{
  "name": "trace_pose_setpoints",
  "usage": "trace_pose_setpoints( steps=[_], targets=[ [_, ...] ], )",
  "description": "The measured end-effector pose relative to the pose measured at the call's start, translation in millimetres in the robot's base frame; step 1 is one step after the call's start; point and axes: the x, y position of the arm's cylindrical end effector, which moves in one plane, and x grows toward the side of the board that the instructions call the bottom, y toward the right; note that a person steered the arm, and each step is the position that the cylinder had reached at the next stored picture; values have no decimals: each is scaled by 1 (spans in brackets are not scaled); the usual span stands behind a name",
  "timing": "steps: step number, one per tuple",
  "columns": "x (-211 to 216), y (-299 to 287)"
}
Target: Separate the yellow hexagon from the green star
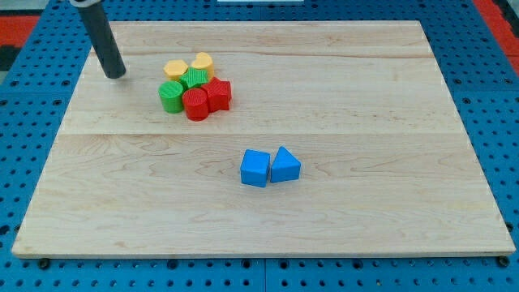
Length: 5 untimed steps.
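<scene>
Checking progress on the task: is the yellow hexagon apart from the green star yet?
Not apart. The yellow hexagon touches the green star in the cluster; my tip stands to the view's left, touching nothing.

My tip [115, 75] rests at the very end of a straight dark rod that enters from the view's top left corner. The rod leans slightly, its upper part nearer the view's left and its lower end nearer the view's right. A pale fitting caps the rod where it leaves the view at the top.
</scene>
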Motion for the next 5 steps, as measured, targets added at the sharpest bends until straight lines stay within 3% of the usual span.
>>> trace_pose_setpoints(
  steps=[2,4,5],
  targets=[
    [3,79],
    [-22,142],
    [-32,94]
  ],
)
